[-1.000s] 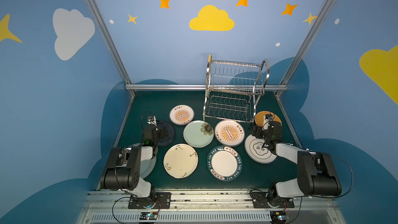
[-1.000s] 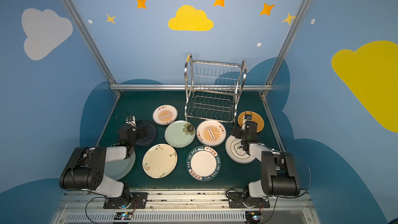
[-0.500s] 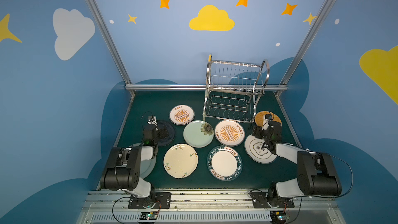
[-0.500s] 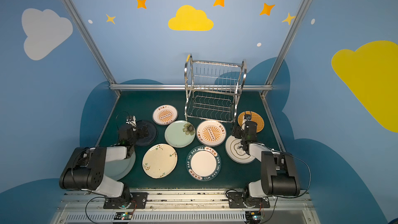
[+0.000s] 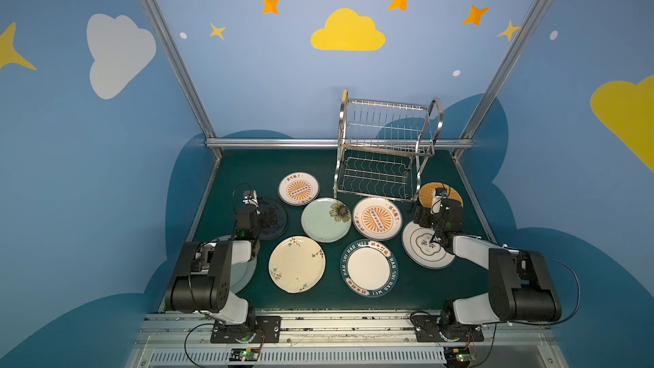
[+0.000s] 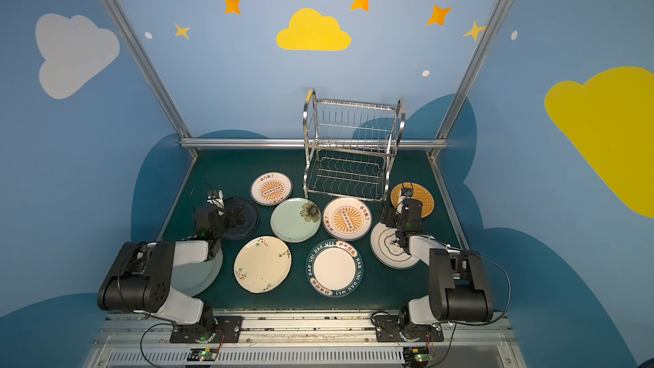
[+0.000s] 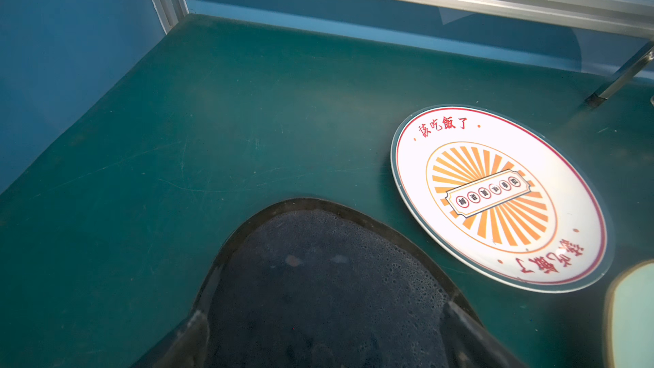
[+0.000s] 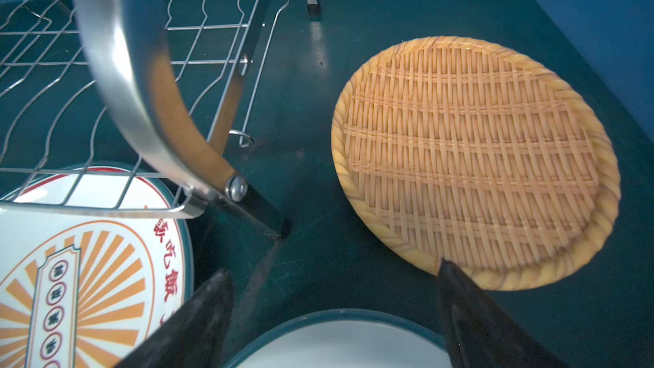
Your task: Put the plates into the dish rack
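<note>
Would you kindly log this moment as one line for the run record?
dish rack: empty | plates: none loaded, lying on table | left gripper: open over navy plate | right gripper: open beside woven plate

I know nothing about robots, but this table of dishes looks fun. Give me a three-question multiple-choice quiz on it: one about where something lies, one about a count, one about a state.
1. Where does the woven orange plate lie, relative to the dish rack?
A. Standing in its upper tier
B. Flat beside its right front leg
C. Hanging from its arched frame

2. How many orange sunburst plates are there?
A. One
B. Four
C. Two

3. What state is the dish rack in?
A. Upright, both tiers empty
B. Upright, lower shelf full
C. Tipped on its side

Answers:
1 B: the right wrist view shows it lying flat, apart from the leg.
2 C: the second sits in front of the rack.
3 A: both top views show only bare wires.
</note>
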You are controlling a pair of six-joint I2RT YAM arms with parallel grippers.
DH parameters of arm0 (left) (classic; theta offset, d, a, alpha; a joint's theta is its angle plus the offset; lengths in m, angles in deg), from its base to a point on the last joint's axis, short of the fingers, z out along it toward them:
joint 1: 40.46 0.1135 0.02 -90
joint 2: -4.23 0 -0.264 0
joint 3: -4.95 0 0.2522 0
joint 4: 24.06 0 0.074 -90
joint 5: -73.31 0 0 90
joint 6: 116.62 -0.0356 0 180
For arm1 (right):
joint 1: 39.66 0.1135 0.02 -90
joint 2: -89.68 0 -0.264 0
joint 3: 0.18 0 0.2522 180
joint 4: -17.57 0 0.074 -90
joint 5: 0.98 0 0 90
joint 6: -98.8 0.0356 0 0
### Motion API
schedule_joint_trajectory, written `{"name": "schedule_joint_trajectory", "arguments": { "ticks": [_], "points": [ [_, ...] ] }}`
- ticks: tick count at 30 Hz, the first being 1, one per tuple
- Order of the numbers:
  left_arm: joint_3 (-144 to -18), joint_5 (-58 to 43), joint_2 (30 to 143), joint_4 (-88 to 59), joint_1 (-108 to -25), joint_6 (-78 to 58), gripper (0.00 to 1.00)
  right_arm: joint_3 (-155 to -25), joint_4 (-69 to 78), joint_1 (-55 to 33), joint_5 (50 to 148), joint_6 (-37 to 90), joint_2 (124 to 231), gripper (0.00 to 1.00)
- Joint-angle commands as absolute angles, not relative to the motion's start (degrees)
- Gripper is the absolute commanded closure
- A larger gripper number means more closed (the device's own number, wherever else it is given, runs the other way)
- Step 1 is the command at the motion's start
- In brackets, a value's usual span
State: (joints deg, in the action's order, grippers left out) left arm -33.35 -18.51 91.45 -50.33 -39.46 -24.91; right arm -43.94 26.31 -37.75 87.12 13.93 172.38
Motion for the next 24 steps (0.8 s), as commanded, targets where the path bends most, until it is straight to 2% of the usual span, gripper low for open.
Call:
{"name": "schedule_joint_trajectory", "arguments": {
  "ticks": [1, 8, 11, 14, 17, 21, 24],
  "points": [
    [-33.78, -18.47, 91.08, -50.64, -39.52, -25.46, 0.00, -45.57, 26.22, -37.94, 87.61, 13.62, 172.90, 0.12],
    [-34.38, -15.40, 91.27, -49.71, -37.85, -24.70, 0.00, -45.53, 26.29, -38.30, 88.40, 13.69, 172.99, 0.12],
    [-34.01, -17.70, 90.62, -50.44, -38.62, -24.31, 0.00, -45.10, 26.77, -38.62, 88.00, 13.67, 172.19, 0.12],
    [-35.90, -25.36, 85.00, -43.06, -40.85, -24.11, 0.00, -45.63, 19.44, -38.78, 82.83, 16.89, 164.13, 0.12],
    [-39.27, -33.25, 77.76, -32.72, -43.92, -21.63, 0.00, -44.30, 15.09, -38.78, 81.84, 18.76, 155.51, 0.12],
    [-41.92, -30.21, 69.48, -24.56, -45.85, -12.00, 0.00, -42.51, 9.64, -38.69, 78.23, 24.04, 144.93, 0.12],
    [-47.99, -31.30, 66.94, -9.26, -46.18, 3.92, 0.00, -42.41, 5.57, -38.79, 75.51, 31.79, 138.96, 0.12]
  ]
}}
